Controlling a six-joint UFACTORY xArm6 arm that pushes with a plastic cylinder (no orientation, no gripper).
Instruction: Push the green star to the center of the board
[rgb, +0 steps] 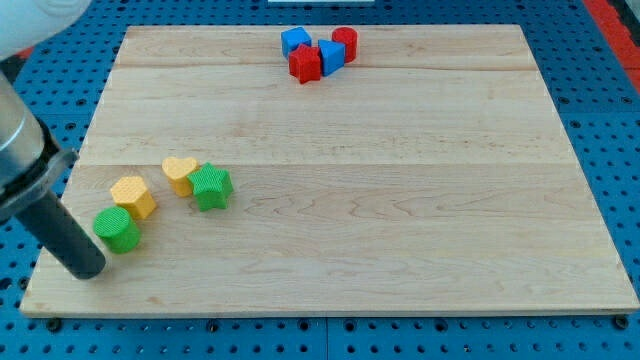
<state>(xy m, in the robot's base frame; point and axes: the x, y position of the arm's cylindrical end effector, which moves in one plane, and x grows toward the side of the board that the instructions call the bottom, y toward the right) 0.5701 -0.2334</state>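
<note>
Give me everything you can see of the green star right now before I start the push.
The green star is a small, solid-looking block with a matte green top and darker sides, lying flat on the wooden board in the view's lower left, well left of the board's centre. The yellow heart sits against its left side, apparently touching. My tip is down-left of it, beyond the green cylinder, not in contact with the star.

A yellow heart (179, 173) and a yellow block (133, 195) lie near the wooden board's (400, 200) left side, with a green cylinder (118, 230) just below them; at the top, two blue blocks (295, 40) (331, 56), a red block (305, 64) and a red cylinder (345, 43) cluster together
</note>
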